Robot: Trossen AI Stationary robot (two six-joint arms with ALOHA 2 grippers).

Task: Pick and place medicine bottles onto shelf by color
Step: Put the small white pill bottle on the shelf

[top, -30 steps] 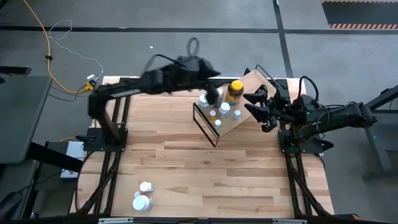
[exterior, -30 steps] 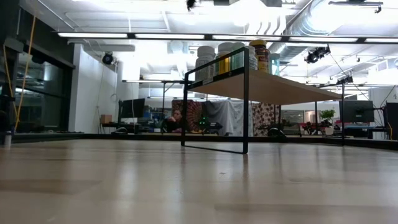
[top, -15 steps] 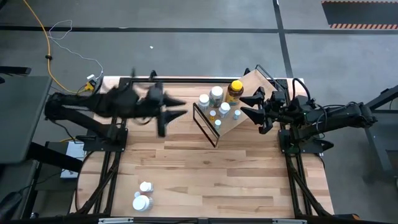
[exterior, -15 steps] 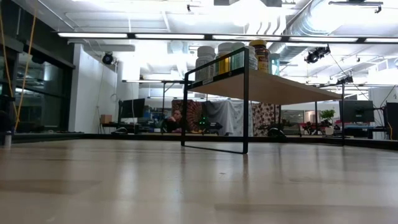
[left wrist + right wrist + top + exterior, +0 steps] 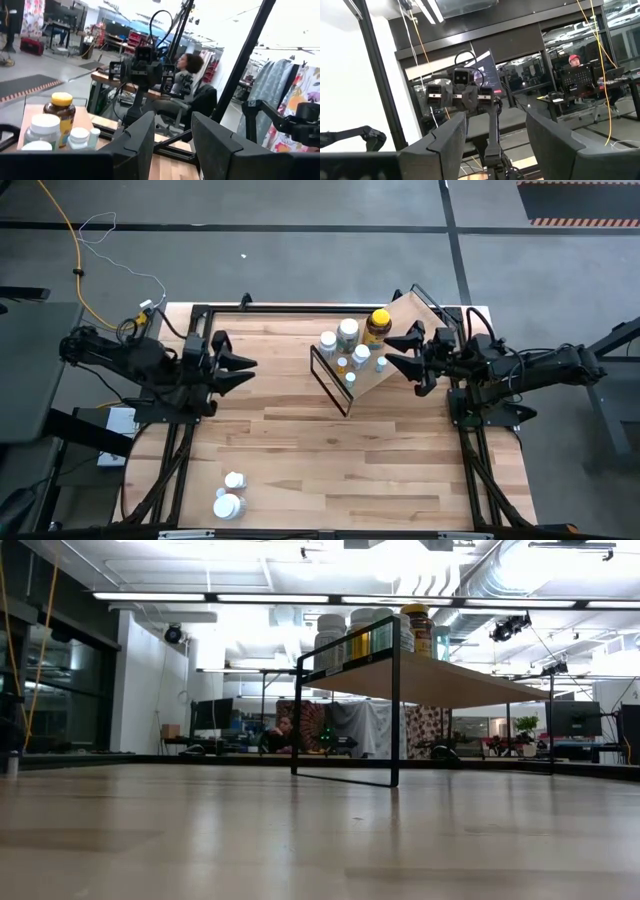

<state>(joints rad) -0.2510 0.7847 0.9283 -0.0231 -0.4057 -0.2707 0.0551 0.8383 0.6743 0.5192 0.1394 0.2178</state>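
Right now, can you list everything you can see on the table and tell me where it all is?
shelf: one, light wood with thin black wire ends, far right part of the table.
medicine bottles on the shelf: about six, white caps, different sizes, bunched at the shelf's left end.
amber bottle: one, yellow cap, on the shelf beside the white-capped ones.
white bottles on the table: two, near left corner, close together.
table: one, pale butcher-block wood.
yellow cable: one, on the grey floor beyond the table's left side.
left gripper: dark, over the table's left side, fingers apart, holding nothing.
right gripper: dark, beside the shelf, fingers apart, holding nothing.
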